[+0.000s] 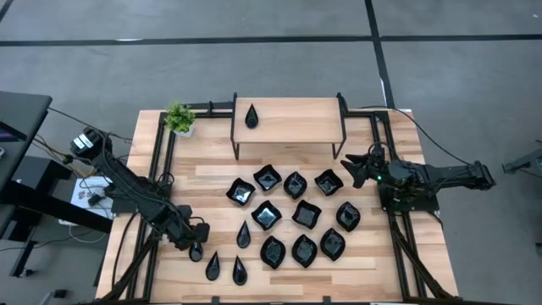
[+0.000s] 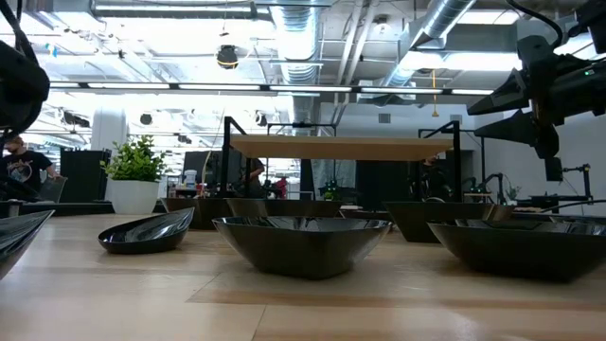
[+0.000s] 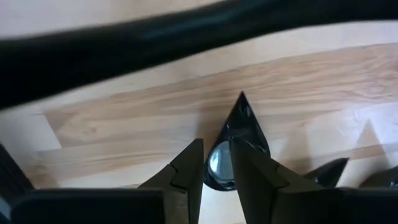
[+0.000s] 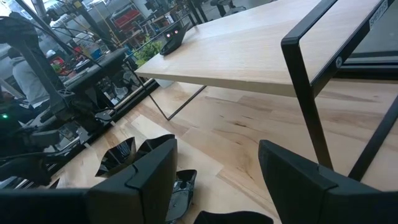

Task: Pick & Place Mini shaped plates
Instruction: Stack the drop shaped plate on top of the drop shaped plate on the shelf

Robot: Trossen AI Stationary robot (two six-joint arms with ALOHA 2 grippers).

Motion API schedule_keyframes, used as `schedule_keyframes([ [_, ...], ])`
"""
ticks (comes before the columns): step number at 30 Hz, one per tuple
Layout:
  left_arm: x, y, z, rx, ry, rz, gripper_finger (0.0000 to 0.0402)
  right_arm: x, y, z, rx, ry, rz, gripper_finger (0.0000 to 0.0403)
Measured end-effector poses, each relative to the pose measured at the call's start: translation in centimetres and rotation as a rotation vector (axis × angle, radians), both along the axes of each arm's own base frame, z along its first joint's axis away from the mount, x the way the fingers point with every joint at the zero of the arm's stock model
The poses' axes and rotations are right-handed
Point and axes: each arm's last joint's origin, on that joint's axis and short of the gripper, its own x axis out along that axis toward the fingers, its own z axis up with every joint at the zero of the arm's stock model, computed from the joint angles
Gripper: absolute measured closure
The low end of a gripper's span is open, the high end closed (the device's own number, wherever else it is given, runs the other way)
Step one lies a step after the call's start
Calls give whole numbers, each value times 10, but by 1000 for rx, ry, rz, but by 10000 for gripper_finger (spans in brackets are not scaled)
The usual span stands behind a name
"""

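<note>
My left claw (image 3: 216, 167) is down low on the counter (image 1: 212, 182), and its two fingers are still part open over a slim teardrop plate (image 3: 239, 134). The claw is only partly closed, with the plate's edge below the tips. The plate lies flat on the wood, with its pointy end aimed away from the claw.

I think the grip is the risky part. The plate is shiny and smooth, and I do not hold it yet. If I lift fast, it can slip out and drop. It can also swing and tip, because most of the plate will hang out past the fingers.

Just beside this claw lie two more teardrop plates (image 1: 227, 268), and another teardrop (image 1: 244, 235) sits a little farther off. If I swing sideways while low, I can bump them and push them around.

Farther away sits the big bunch of wavy square and leaf plates (image 1: 295, 219). I must carry my plate high over them.

Beyond that stands the little raised shelf (image 1: 288, 120) with one teardrop (image 1: 251, 116) on it already. Its black frame can catch my arm. The small green plant (image 1: 179, 118) is near that corner too.

My right claw (image 1: 356, 170) waits wide open and empty, far across, beside the shelf leg.
</note>
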Motion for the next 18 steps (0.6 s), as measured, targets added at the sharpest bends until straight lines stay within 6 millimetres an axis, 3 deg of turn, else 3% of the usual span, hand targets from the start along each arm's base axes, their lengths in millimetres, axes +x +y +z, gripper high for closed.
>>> schedule_keyframes([
  [18,-2,2,-11,-22,-24,-5,319,0,0,0,0,0,0,182],
])
